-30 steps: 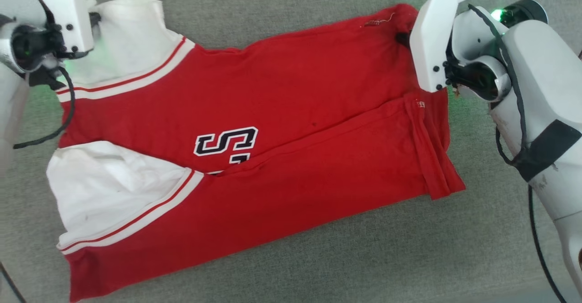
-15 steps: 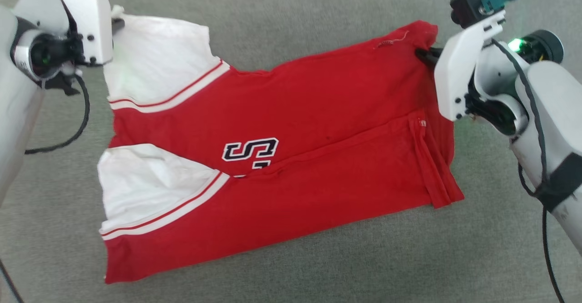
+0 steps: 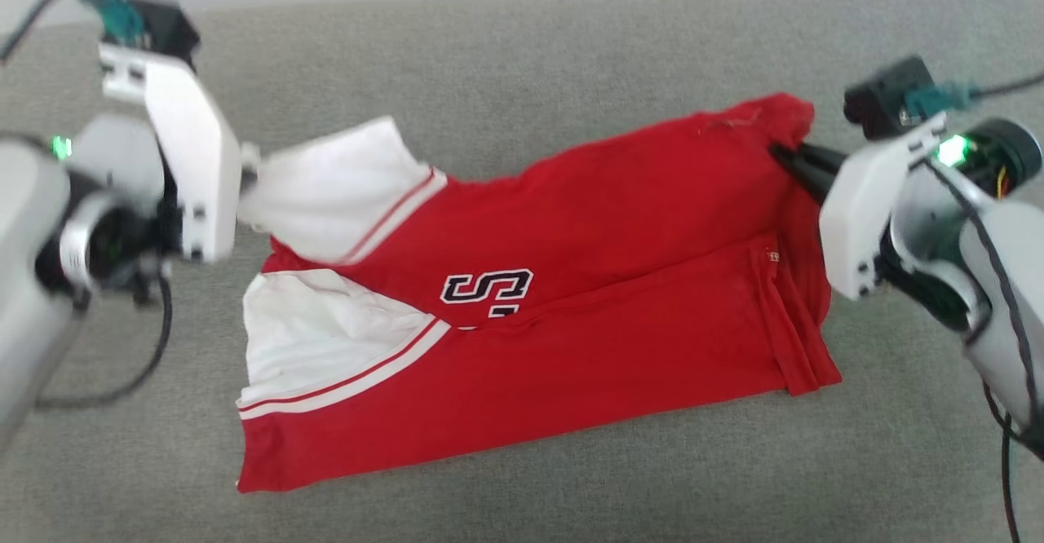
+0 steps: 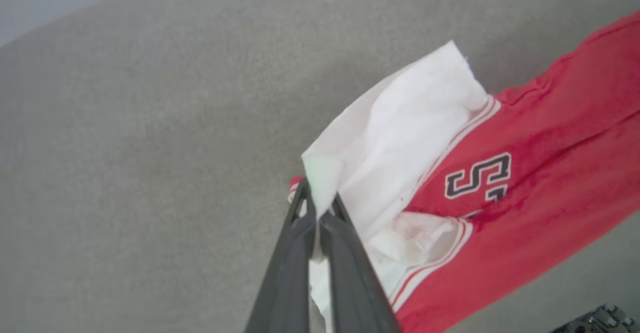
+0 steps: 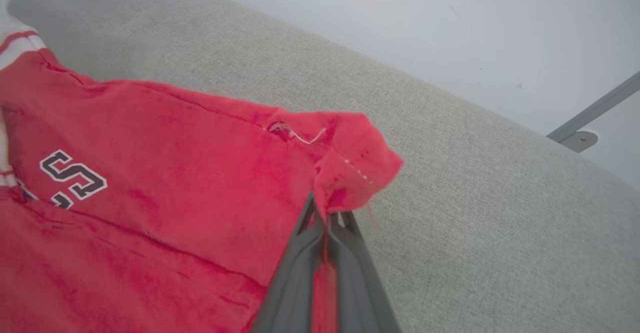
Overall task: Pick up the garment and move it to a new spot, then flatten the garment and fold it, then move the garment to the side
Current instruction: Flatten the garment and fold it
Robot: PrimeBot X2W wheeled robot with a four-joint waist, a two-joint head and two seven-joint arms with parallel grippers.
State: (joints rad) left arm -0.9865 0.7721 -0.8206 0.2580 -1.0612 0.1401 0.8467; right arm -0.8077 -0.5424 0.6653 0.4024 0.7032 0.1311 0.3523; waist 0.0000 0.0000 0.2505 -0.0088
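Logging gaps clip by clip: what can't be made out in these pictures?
Head view: lettering on the shirt runs under a fold; lower part hidden.
Left wrist view: dark object at bottom right, cut off by the edge.
Head view: left end effector smeared by motion blur, fingertips unclear.

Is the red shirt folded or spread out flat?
Folded partway: the near half of the garment lies over the bottom of its black letters, hiding that part.
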